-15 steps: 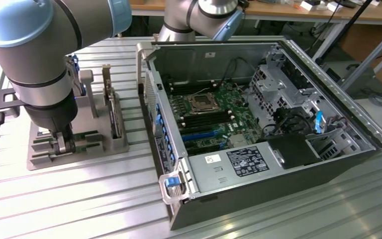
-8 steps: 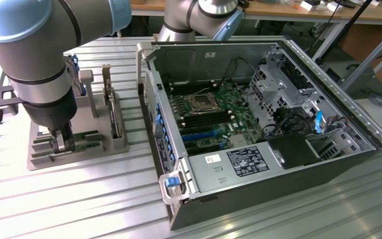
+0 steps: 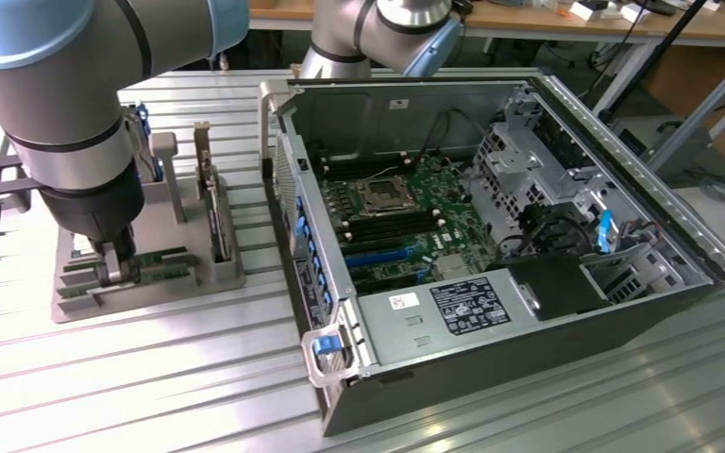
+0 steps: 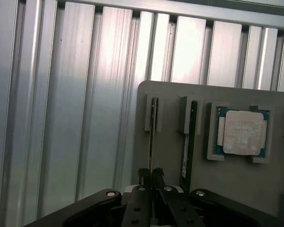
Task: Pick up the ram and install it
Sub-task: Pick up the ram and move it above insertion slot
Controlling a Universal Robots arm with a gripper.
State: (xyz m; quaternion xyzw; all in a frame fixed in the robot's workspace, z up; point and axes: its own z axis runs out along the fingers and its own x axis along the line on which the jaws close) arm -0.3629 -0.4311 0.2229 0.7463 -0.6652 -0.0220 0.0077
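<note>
Pick-up step in hand: the ram (image 4: 152, 137), stood on edge in the grey holder (image 4: 236, 189) on the tabletop (image 4: 85, 118), appears to be pinched between the closed fingers (image 4: 143, 176); a straight lift clear of its slots is judged to be called for.

Bright even light from above, white glare streaks on the ribbed metal table (image 3: 615, 415), same sheen across its slats in wrist view, computer case (image 3: 376, 113) interior dimmer, ram (image 4: 152, 137) edge dark in shade, silver chip (image 4: 240, 132) slightly washed out
</note>
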